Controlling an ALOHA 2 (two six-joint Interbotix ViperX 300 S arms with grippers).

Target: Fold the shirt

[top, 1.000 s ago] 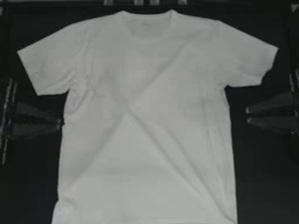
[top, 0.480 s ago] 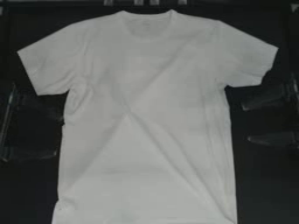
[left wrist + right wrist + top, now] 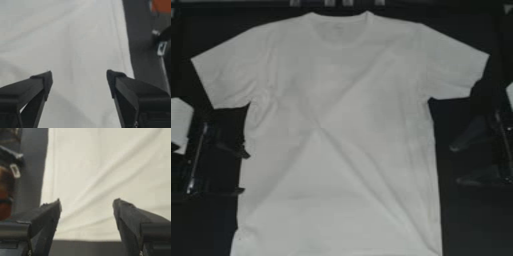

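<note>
The white shirt (image 3: pixel 338 125) lies flat and face up over most of the dark table, collar at the far edge and both sleeves spread out. My left gripper (image 3: pixel 240 171) stands open at the shirt's left side seam, below the left sleeve. My right gripper (image 3: pixel 458 164) stands open just off the shirt's right side edge, below the right sleeve. In the left wrist view the open left gripper (image 3: pixel 78 75) frames the shirt (image 3: pixel 66 37). The right wrist view has the open right gripper (image 3: pixel 87 203) over the shirt (image 3: pixel 107 165) near its edge. Neither holds cloth.
Bare dark table (image 3: pixel 468 225) shows as narrow strips at each side of the shirt. A white plate (image 3: pixel 179 122) on the left arm sits near the left sleeve. Arm parts (image 3: pixel 162 45) stand beyond the shirt's far edge.
Both grippers went from nearly shut to wide open and edged in toward the shirt's sides. The shirt has not moved.
</note>
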